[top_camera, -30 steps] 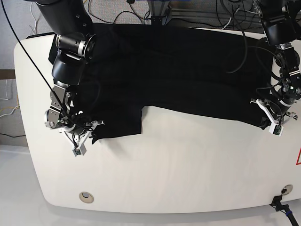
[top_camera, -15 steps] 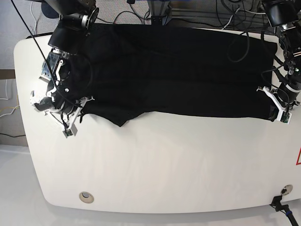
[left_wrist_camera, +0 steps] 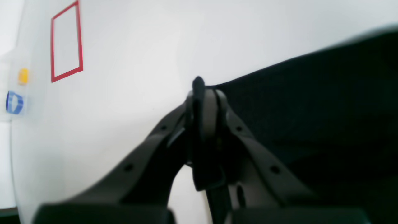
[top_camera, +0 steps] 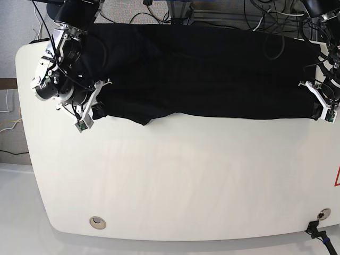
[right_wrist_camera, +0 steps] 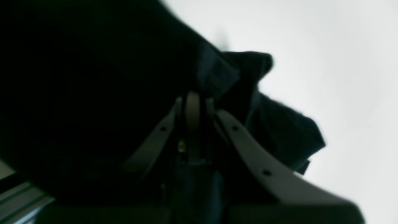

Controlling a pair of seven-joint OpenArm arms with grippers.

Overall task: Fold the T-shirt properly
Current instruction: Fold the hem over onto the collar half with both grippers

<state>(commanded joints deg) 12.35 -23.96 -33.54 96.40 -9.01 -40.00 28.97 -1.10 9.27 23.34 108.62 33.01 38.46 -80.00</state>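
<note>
Behind black T-shirt folds, the right hand's pinched fingertips vanish.

Left tool lowered at the far right of the base view, jaws pressed together on a pinched edge of the T-shirt, right tool held low at the far left, jaws likewise clamped on bunched black cloth, both wrists angled downward
</note>
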